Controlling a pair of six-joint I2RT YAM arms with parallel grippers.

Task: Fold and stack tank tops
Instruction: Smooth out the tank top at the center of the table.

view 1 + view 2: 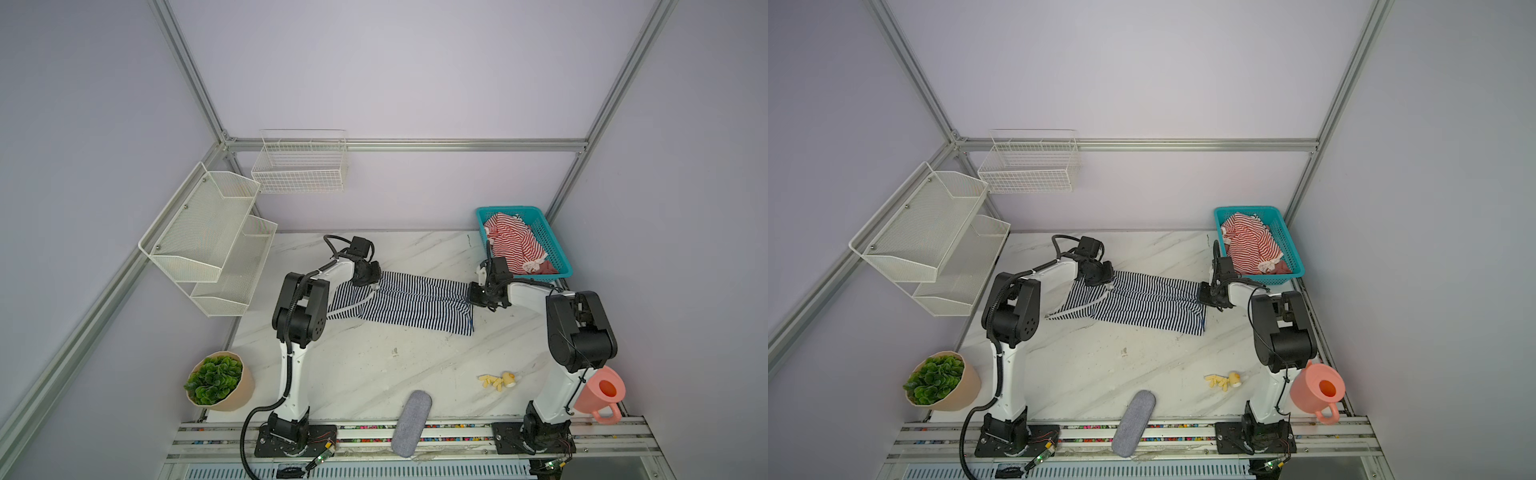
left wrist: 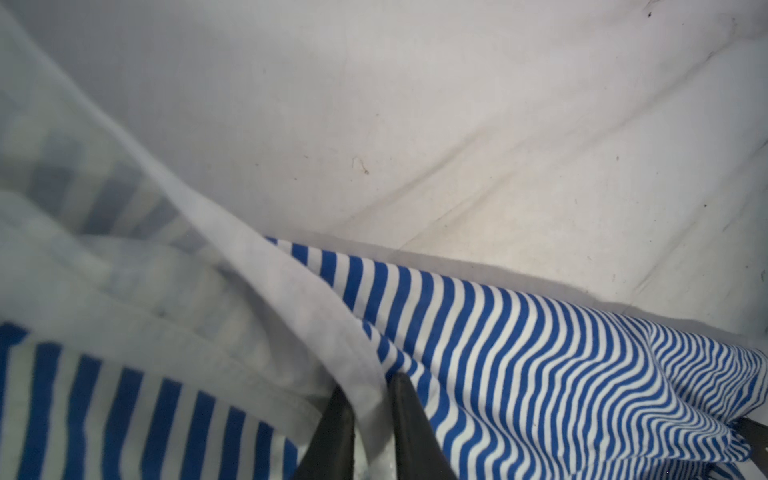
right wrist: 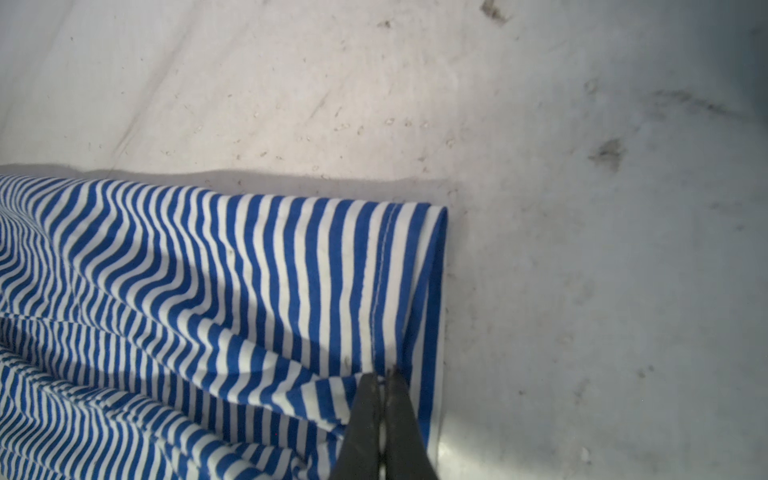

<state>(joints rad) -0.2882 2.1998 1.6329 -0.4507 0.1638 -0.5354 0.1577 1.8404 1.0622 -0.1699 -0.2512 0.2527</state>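
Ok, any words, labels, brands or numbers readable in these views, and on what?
None readable.
navy-and-white tank top: stripes only, no tag showing.
red-and-white tank top, teal basket: no print visible.
small circuit boards: any markings too small to read.

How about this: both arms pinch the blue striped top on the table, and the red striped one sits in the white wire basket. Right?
Not quite: the red-and-white tank top lies in the teal basket, as both top views show. Otherwise yes: left gripper and right gripper both pinch the navy-and-white tank top on the table.
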